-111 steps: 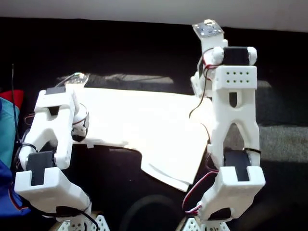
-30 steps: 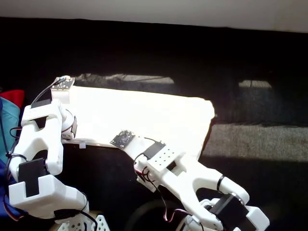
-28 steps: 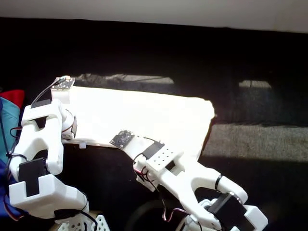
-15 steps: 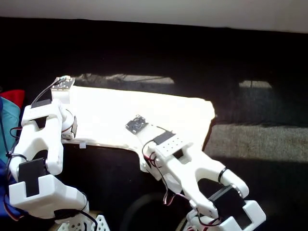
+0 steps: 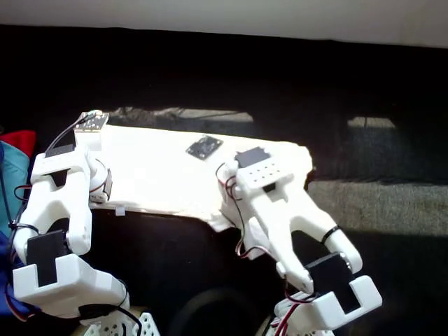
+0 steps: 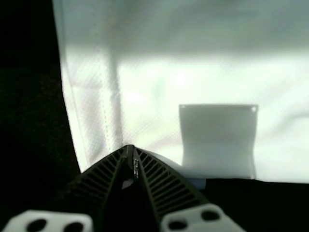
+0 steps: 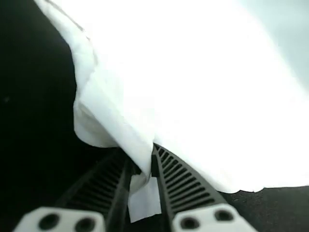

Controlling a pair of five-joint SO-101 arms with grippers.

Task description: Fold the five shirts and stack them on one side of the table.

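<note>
Folding the shirt point(image 5: 161, 168) over
My right gripper point(image 7: 145, 166), pinching it, swung toward 12 o'clock; my left gripper point(image 6: 131, 157) pinches it too.

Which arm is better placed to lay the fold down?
Right. The right tool is shut on a raised fold of the shirt, above the spread cloth; the left tool is shut on the shirt's side edge, likely anchoring it.

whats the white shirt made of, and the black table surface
Shirt: looks like thin woven or knit cloth, matte; a fine mesh texture and a stitched hem show. Table surface: probably dark matte fabric or felt; its sunlit patch looks grainy, not shiny.
</note>
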